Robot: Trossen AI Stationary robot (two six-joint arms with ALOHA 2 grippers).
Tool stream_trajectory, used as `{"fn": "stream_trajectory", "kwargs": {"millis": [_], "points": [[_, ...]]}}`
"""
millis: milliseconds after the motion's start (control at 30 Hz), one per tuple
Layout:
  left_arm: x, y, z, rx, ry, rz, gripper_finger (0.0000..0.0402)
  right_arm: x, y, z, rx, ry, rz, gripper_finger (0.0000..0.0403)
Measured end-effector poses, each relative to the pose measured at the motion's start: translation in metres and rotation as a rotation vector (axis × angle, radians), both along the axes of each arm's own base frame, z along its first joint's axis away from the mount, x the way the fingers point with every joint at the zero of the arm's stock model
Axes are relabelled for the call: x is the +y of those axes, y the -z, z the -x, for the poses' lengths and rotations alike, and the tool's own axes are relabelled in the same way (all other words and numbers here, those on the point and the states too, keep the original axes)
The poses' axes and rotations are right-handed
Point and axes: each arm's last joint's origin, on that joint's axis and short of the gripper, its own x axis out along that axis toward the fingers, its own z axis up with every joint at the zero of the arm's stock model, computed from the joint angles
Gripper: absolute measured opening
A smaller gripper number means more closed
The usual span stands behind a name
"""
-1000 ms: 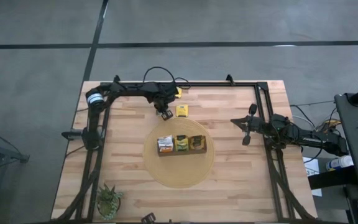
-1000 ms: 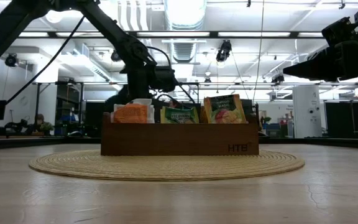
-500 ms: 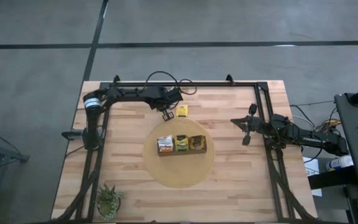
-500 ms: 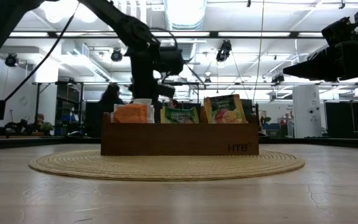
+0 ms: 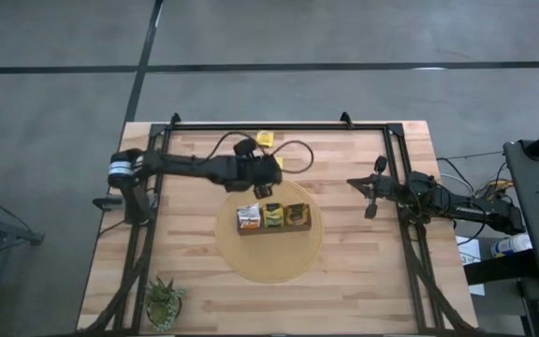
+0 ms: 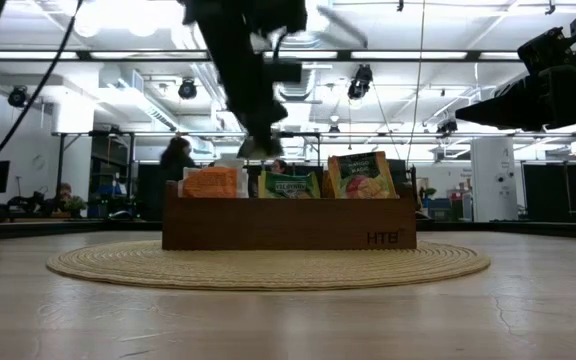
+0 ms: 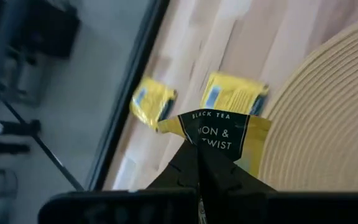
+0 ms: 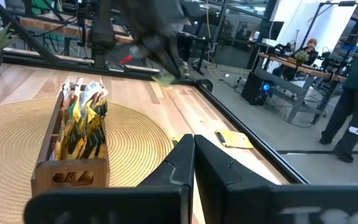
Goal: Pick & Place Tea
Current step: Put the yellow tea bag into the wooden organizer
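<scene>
Left gripper (image 5: pixel 262 190) swings down from the upper table toward frame centre, fingers pinching a yellow sachet (image 7: pixel 224 135) above the box (image 5: pixel 272 217); it is still being carried. Right gripper (image 5: pixel 371 211), pressed together, waits right.

Bright ceiling lights (image 6: pixel 298 18) overhead, glare, motion-blurred left arm (image 6: pixel 238 60).

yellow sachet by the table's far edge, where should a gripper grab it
Likely by one free edge, coming straight down from above: the yellow sachet lies flat on the wooden table, thin, with no upright side to pinch. The left gripper is shut on a lemon black tea sachet.
</scene>
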Motion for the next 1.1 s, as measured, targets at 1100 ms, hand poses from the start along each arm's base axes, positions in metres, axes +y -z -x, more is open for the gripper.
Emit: {"fn": "stream_trajectory", "kwargs": {"millis": [1100], "points": [[-0.149, 0.011, 0.014, 0.292, 0.749, -0.392, 0.0000, 0.000, 0.000, 0.000, 0.000, 0.000, 0.000, 0.0009]]}}
